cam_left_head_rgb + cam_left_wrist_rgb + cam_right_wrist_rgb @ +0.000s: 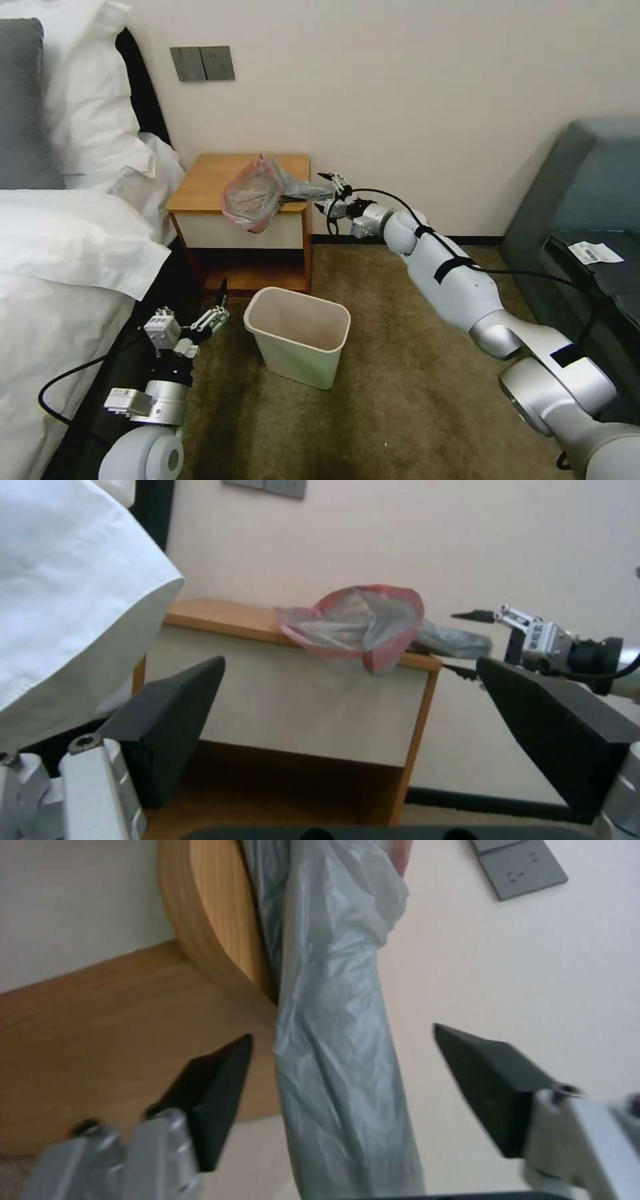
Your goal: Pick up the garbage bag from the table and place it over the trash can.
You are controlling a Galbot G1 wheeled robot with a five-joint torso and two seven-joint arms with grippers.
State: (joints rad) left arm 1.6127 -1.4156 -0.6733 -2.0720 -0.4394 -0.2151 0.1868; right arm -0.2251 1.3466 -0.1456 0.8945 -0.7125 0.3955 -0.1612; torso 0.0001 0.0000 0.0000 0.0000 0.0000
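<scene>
The garbage bag (257,193) lies crumpled on the table (207,180), its pink-rimmed mouth drooping over the front edge and a grey tail (303,190) sticking out past the right side. My right gripper (330,193) is open, its fingers on either side of that tail (337,1050) without closing on it. The bag (363,625) and the right gripper (470,642) also appear from the left wrist. My left gripper (217,308) hangs open and low beside the bed, left of the cream trash can (298,335), which stands on the carpet in front of the table.
A bed with white sheets (60,253) fills the left side, close to my left arm. A dark sofa (587,220) stands at the right with a paper slip on it. Wall switches (202,63) sit above the table. Carpet around the can is open.
</scene>
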